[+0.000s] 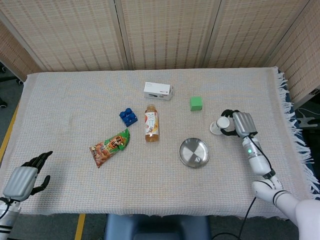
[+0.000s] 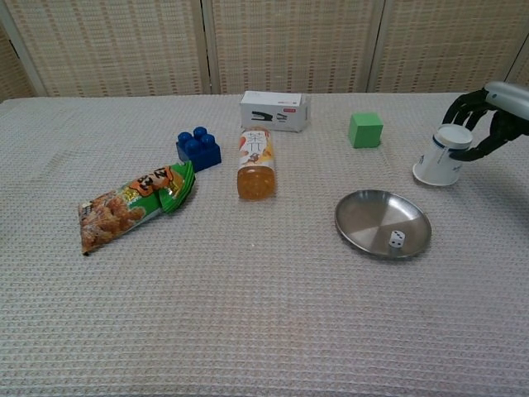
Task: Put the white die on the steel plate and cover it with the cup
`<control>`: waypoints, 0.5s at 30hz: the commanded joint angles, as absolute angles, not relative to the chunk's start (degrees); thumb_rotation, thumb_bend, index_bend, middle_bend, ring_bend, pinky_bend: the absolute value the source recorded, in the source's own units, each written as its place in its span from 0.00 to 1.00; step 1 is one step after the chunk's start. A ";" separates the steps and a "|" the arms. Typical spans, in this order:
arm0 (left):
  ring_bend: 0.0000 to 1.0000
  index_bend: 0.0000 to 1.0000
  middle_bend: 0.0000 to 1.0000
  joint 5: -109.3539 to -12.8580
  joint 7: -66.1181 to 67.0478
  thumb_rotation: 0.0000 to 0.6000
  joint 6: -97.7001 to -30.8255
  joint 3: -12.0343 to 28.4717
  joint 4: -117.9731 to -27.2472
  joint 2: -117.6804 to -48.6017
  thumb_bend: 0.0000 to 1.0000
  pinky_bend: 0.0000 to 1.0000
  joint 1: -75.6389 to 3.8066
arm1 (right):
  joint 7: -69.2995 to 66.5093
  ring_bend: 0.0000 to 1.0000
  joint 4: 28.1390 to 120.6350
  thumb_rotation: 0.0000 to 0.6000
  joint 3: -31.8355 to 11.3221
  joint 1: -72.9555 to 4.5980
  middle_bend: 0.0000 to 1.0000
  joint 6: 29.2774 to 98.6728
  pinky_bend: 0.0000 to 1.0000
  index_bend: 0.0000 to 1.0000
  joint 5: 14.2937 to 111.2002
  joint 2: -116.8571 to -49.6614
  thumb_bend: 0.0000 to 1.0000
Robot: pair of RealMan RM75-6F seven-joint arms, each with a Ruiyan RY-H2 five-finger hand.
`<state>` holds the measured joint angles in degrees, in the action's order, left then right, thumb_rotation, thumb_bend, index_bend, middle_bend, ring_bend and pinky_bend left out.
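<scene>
The steel plate (image 2: 368, 217) lies right of the table's middle, and the white die (image 2: 397, 240) sits in its near right part. A white paper cup (image 2: 440, 157) stands upside down and slightly tilted beyond the plate's right edge. My right hand (image 2: 494, 118) reaches in from the right and grips the cup's upturned base with fingers curled round it. The head view shows the same cup (image 1: 220, 125), right hand (image 1: 237, 124) and plate (image 1: 194, 152). My left hand (image 1: 24, 179) rests at the near left corner, fingers apart and holding nothing.
A green cube (image 2: 365, 130) sits just left of the cup. Further left are a white stapler box (image 2: 274, 111), a lying drink bottle (image 2: 255, 162), a blue brick (image 2: 197, 148) and a snack bag (image 2: 136, 203). The cloth's fringed right edge (image 1: 292, 115) runs close behind my right hand.
</scene>
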<state>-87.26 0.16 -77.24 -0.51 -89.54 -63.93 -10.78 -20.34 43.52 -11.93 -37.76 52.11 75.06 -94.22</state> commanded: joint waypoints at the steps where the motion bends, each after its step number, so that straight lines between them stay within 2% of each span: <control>1: 0.22 0.08 0.13 -87.30 0.35 1.00 -77.15 -0.54 -89.58 -63.95 0.45 0.41 -10.84 | -19.77 0.36 49.35 1.00 -11.66 -36.44 0.44 55.96 0.59 0.46 76.87 -91.68 0.11; 4: 0.22 0.08 0.13 -87.42 0.56 1.00 -77.04 -0.63 -89.68 -63.96 0.45 0.41 -10.89 | -20.63 0.36 58.49 1.00 -10.67 -35.46 0.44 57.74 0.60 0.46 79.01 -87.35 0.11; 9: 0.22 0.08 0.13 -87.43 0.64 1.00 -77.13 -0.66 -89.88 -63.85 0.45 0.41 -10.83 | -26.22 0.36 72.86 1.00 -8.12 -35.66 0.45 54.74 0.61 0.46 82.66 -79.02 0.11; 12: 0.22 0.08 0.13 -87.36 0.48 1.00 -77.33 -0.59 -89.89 -63.76 0.44 0.41 -10.73 | -28.70 0.36 75.84 1.00 -6.92 -36.66 0.45 52.39 0.61 0.47 84.23 -76.90 0.11; 15: 0.22 0.08 0.13 -87.30 0.21 1.00 -77.42 -0.57 -89.85 -63.65 0.45 0.41 -10.66 | -29.59 0.36 74.83 1.00 -6.22 -37.64 0.45 51.23 0.61 0.47 85.19 -77.63 0.11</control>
